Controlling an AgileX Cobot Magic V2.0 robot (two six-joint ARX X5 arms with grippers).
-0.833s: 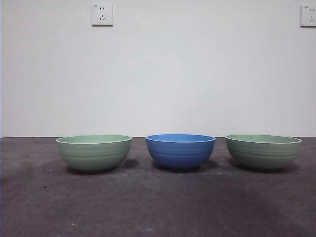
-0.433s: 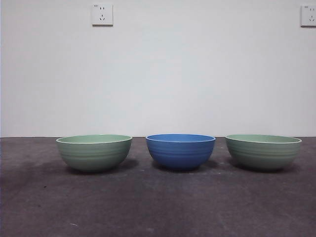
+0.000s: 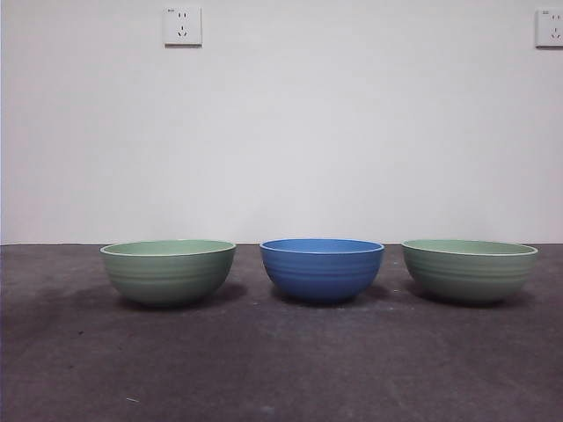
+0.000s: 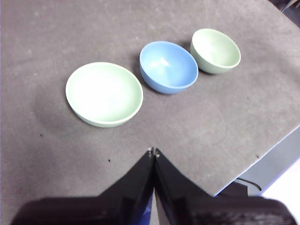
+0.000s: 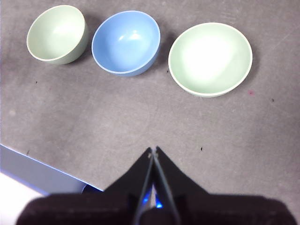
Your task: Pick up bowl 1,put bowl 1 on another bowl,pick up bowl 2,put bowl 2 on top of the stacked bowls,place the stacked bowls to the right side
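Front view: blue bowl (image 3: 322, 269) stands between two green bowls (image 3: 168, 272) (image 3: 469, 270) on the table (image 3: 281, 369), all apart. Left wrist view: left gripper (image 4: 153, 153) clenched, empty, above the table. Right wrist view: right gripper (image 5: 153, 151) clenched, empty too.

Dark table (image 3: 281, 369) carries 3 bowls (1 blue (image 3: 321, 269), 2 green (image 3: 167, 272) (image 3: 468, 270)).
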